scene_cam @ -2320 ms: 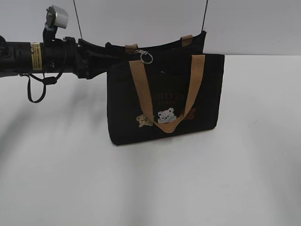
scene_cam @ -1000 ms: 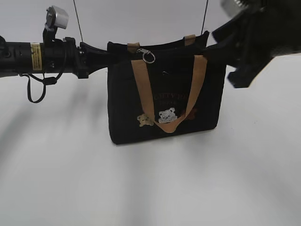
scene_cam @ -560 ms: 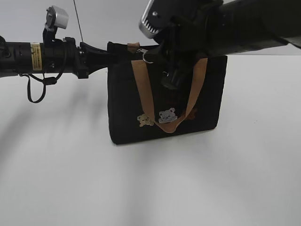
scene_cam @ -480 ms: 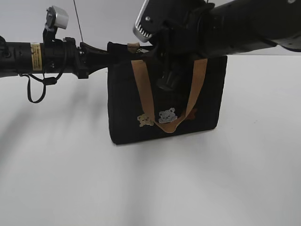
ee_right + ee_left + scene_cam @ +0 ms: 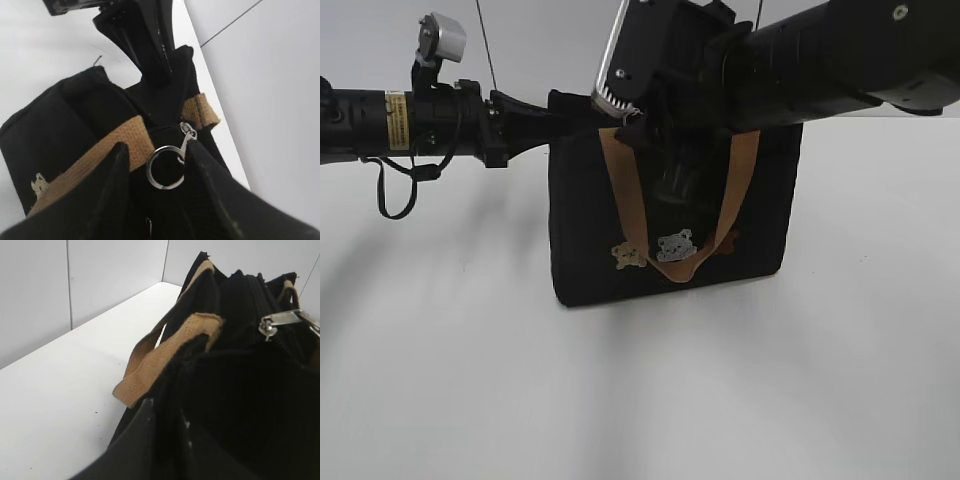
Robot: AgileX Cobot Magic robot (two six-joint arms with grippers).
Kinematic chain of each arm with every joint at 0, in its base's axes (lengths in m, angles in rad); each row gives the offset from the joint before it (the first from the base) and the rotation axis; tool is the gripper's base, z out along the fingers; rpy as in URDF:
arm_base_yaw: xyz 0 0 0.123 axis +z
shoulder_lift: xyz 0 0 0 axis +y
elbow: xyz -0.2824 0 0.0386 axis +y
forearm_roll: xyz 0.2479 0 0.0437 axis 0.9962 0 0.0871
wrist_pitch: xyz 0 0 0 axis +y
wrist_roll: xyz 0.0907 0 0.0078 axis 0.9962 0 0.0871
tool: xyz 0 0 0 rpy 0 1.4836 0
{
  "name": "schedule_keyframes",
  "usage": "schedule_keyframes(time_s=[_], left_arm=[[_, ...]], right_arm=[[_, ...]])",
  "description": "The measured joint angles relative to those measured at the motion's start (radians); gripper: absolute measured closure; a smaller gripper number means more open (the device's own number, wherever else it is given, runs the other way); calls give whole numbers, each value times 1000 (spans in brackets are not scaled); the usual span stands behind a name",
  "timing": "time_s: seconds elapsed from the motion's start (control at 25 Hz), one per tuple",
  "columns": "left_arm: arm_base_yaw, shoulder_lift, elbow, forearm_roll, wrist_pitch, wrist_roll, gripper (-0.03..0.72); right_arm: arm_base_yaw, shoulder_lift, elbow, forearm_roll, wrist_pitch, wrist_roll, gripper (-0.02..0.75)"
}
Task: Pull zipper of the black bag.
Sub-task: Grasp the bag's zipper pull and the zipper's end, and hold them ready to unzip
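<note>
The black bag (image 5: 585, 250) stands upright on the white table, with tan handles and bear patches on its face. My left gripper (image 5: 552, 112) is shut on the fabric of the bag's top left end; the left wrist view shows its jaws (image 5: 167, 415) pinching the black fabric. The zipper (image 5: 165, 167), a silver ring on a short clasp, hangs at the top seam near the left end. My right gripper (image 5: 156, 150) is open, and the ring lies between its two fingers. In the exterior view the right gripper (image 5: 645, 125) hides the ring. The clasp also shows in the left wrist view (image 5: 280, 320).
The white table (image 5: 640, 400) stretches in front of the bag and to both sides. A light wall (image 5: 540, 40) stands close behind the bag. Two thin dark cords (image 5: 485, 45) run up from behind the bag.
My right arm has come in from the right and moved left over the bag's top, bringing its open fingers around the zipper ring. The left arm and the bag have stayed still.
</note>
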State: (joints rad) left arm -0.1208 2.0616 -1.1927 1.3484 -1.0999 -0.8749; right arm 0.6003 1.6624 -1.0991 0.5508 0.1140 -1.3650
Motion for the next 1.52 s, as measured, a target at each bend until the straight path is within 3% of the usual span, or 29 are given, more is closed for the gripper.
schedule_keyframes(time_s=[1.52], left_arm=[[0, 0, 0, 0, 0, 0, 640]], right_arm=[[-34, 37, -3, -1, -9, -127, 453]])
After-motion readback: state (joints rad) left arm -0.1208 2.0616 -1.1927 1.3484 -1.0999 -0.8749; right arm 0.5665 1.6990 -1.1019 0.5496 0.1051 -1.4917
